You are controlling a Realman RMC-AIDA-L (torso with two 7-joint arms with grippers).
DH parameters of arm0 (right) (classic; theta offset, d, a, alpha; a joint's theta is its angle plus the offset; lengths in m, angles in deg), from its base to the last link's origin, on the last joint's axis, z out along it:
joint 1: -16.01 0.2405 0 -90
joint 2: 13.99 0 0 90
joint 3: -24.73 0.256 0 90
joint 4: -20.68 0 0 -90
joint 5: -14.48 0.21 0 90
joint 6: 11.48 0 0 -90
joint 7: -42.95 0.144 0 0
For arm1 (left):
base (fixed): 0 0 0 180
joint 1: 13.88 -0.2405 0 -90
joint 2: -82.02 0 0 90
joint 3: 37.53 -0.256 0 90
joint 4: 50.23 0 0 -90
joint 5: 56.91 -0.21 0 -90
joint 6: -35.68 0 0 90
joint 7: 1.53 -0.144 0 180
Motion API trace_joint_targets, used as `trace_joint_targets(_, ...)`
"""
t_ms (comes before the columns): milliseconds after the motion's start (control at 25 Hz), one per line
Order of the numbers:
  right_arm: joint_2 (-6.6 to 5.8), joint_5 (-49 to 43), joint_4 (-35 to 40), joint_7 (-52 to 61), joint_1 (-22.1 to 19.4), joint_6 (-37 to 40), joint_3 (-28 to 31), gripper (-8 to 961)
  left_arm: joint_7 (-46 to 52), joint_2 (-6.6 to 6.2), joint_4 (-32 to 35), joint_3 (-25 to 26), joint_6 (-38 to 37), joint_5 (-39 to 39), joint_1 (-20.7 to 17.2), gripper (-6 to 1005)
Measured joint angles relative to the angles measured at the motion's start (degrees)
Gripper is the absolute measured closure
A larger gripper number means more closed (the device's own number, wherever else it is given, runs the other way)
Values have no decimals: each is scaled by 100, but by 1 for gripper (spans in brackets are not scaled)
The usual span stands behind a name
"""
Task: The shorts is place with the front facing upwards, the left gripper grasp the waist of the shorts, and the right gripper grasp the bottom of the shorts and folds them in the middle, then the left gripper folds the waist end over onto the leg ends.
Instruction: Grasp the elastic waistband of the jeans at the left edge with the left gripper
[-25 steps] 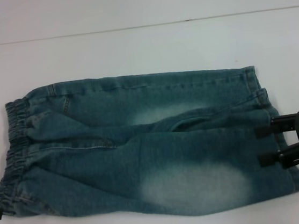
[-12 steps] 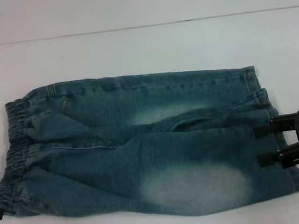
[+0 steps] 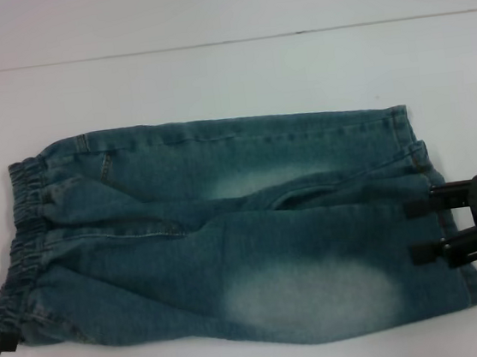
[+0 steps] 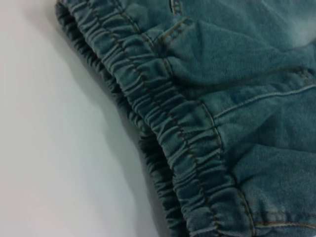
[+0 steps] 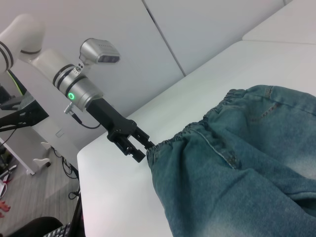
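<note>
Shorts (image 3: pixel 227 231) already folded lengthwise on tabletop (image 3: pixel 210 78); left tool (image 5: pixel 136 145) grasping waistband corner, right tool (image 3: pixel 423 231) released at hems, waist-over fold pending.

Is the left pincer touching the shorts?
Touching. The right wrist view shows it: the left pincer meets the corner of the shorts at the gathered waistband, with no gap between its fingertips and the cloth.
</note>
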Motion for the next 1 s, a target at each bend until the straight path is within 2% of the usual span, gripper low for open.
trace_joint_targets(280, 25, 3, -7, -9, -8, 0, 16, 7, 9, 0, -178, -1, 112, -99, 29, 190)
trace_joint_targets(640, 33, 5, -8, -53, -11, -23, 36, 6, -18, 2, -191, 5, 47, -32, 52, 319)
trace_joint_targets(1000, 36, 3, -8, -63, -30, -90, 39, 7, -55, 16, -202, -7, -85, -22, 100, 719)
